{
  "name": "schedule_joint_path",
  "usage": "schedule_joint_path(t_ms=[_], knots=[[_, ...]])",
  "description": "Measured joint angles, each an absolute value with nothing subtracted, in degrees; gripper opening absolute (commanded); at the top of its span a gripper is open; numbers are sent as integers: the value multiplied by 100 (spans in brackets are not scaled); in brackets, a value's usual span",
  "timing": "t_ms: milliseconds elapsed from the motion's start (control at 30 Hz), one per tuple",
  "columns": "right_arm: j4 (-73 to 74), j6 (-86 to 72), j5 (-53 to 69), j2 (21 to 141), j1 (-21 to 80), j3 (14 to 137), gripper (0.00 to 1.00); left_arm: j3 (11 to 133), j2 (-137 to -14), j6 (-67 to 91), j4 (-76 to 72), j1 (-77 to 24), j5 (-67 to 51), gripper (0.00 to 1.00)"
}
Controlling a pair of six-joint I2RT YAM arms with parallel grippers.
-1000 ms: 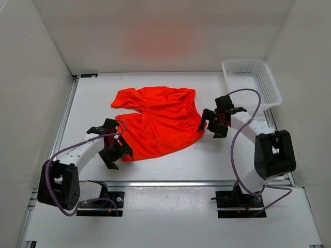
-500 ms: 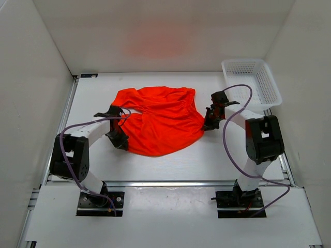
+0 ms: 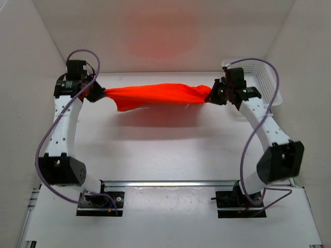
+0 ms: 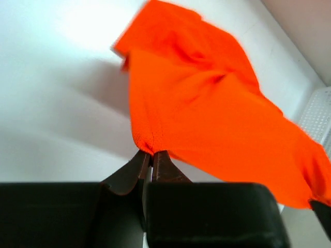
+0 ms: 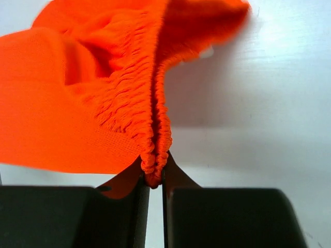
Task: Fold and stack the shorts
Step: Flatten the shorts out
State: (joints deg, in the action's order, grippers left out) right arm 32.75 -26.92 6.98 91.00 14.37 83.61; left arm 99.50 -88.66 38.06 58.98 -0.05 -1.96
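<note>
Shorts [image 3: 155, 95] are held taut over the counter [image 3: 155, 152], clamped by left claw [image 3: 99, 93] and right claw [image 3: 211, 95]; flat lowering is needed.

The shorts [image 3: 155, 94] are bright orange-red soft fabric, stretched into a long, slightly sagging band held up off the table [image 3: 155, 150] near its far side. The band runs left to right, pinched at both ends. The right end is the gathered elastic waistband [image 5: 137, 103], bunched in tight ridges.
</note>
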Motion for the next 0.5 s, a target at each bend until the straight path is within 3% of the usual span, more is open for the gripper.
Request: schedule_joint_path(t_ms=[33, 67, 100, 133, 167, 233, 367, 500], knots=[[3288, -2683, 685, 8820, 1437, 8178, 13, 9649, -8597, 3780, 5854, 30, -209, 10], [3234, -2672, 672, 8475, 1437, 7854, 26, 9240, -8313, 3765, 5850, 45, -233, 17], [3225, -2679, 657, 8117, 1437, 7465, 39, 8788, -8034, 3734, 5852, 45, -266, 35], [3251, -2705, 633, 7828, 1437, 7087, 64, 8291, -7787, 3686, 5769, 36, -285, 75], [3319, -2738, 602, 7557, 1435, 6670, 67, 7677, -7513, 3640, 5655, 21, -298, 86], [3398, -2812, 513, 7168, 1431, 5813, 79, 6663, -7297, 3579, 5686, 25, -386, 90], [3929, -3129, 419, 6790, 1393, 4663, 81, 5638, -7752, 3474, 5725, 71, -478, 92], [4025, -3503, 384, 6528, 1382, 4517, 82, 5533, -7878, 3448, 5653, 51, -548, 92]])
